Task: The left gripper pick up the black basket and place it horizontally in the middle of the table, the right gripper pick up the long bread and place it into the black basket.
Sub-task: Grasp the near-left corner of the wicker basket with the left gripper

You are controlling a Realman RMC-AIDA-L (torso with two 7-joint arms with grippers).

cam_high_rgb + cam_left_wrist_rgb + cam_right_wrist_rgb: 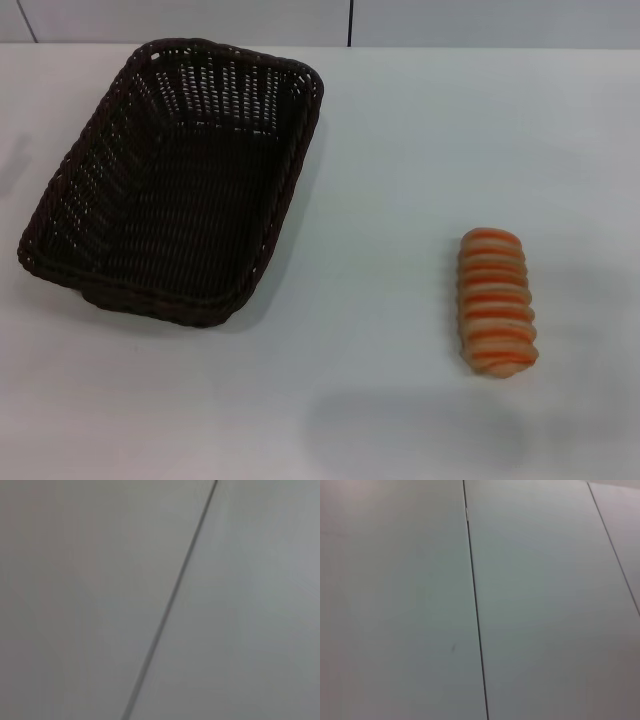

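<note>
The black basket point(170, 180) sits empty at the upper left of the head view on the white table point(400, 150). The long bread point(495, 302) lies at lower right, well apart. Neither gripper shows, so finger state cannot be told.

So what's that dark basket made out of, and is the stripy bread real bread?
The black basket looks like woven wicker or plastic rattan: dark strands are plaited, with small gaps in its sloping sides and a faint sheen. The long bread has a matte tan crust with orange stripes across ridges; whether it is baked or a model, the view cannot settle. The table looks smooth and white.
</note>
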